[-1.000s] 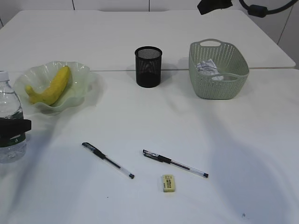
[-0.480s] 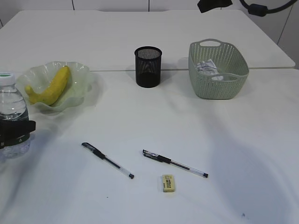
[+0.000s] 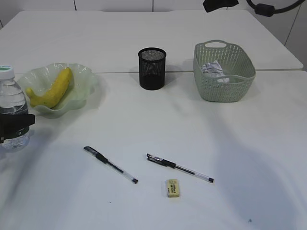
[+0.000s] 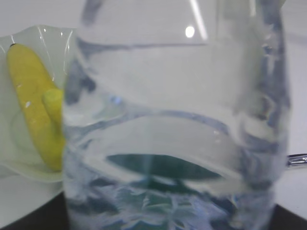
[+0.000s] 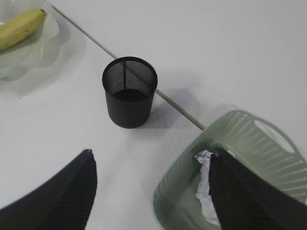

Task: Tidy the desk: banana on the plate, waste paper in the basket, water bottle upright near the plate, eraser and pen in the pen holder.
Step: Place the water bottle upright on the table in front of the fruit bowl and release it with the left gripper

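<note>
Exterior view, item: my left gripper clamps bottle upright beside plate, right gripper spread and empty; risk I judge: bottle tipping if released before it rests flat.

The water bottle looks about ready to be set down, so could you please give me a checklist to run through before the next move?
1. Left gripper shut on the water bottle: ok.
2. Bottle upright, cap on top: ok.
3. Bottle beside the plate, not over it: ok.
4. Bottle base resting on the table: cannot tell.
5. Banana clear of the bottle: ok.
6. Right gripper open, empty, away near the basket: ok.
</note>
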Controlling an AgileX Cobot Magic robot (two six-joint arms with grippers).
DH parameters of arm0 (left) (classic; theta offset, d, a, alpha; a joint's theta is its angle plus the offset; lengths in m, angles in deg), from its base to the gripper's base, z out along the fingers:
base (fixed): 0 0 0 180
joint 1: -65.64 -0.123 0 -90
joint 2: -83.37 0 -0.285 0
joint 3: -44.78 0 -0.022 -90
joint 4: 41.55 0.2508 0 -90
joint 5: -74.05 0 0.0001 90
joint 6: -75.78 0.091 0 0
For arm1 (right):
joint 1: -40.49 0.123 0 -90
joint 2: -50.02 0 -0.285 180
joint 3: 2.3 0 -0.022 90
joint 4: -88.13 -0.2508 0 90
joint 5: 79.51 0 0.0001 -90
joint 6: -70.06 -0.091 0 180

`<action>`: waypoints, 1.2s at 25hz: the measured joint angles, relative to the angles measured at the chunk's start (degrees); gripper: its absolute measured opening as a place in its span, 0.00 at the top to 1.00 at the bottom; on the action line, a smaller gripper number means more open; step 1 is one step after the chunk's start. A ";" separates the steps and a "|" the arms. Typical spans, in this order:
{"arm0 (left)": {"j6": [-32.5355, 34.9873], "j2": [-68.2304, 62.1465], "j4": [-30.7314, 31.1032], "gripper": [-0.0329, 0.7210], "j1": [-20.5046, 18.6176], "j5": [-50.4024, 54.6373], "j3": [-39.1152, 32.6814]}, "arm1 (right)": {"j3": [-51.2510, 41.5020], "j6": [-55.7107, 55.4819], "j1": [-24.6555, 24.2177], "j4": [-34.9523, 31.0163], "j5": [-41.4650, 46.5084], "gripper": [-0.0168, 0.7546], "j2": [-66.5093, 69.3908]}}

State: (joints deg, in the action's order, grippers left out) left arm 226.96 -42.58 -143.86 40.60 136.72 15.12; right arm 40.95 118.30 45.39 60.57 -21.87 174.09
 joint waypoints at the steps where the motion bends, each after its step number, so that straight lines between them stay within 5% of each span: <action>1: 0.15 -0.42 0.00 0.46 0.12 0.00 0.39 | 0.00 0.00 0.00 0.00 -0.17 0.28 0.00; 13: 0.28 -5.63 0.20 0.46 6.95 0.00 6.24 | 0.00 0.00 0.00 -0.16 -0.28 0.28 0.00; 30: 0.32 -5.87 0.34 0.46 7.77 0.00 8.94 | 0.00 0.52 0.00 -0.35 -0.66 0.28 0.00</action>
State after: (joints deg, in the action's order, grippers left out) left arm 227.28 -48.45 -143.52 48.37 136.72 24.07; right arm 40.95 118.82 45.39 60.22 -22.53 174.09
